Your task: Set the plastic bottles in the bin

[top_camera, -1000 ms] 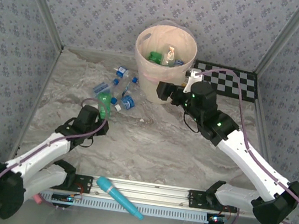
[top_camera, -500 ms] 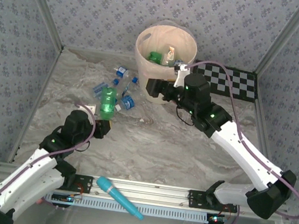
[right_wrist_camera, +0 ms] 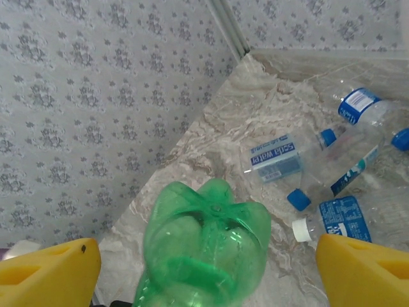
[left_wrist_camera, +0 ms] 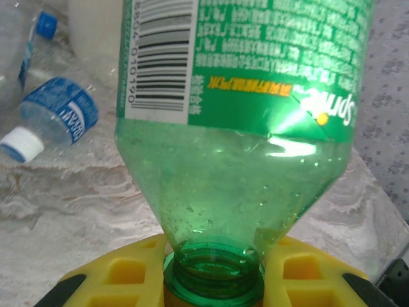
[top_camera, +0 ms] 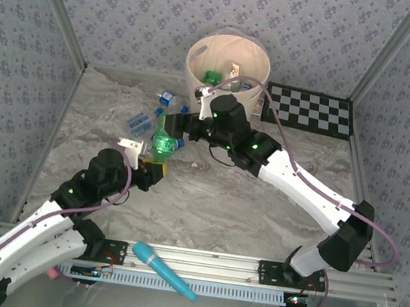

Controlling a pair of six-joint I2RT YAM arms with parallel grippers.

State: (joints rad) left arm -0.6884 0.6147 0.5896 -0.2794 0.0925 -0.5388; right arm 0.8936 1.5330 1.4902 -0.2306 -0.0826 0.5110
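Just left of the bin, in front of its wall, the left gripper pinches a green bottle by the neck, base uppermost; the right gripper stands spread on either side of that base, clear of it; further left of the bin several clear bottles with blue labels lie scattered; a checkerboard lies right of the bin; a blue wand rests well in front, on the metal rail; marbled grey table; grey patterned walls.
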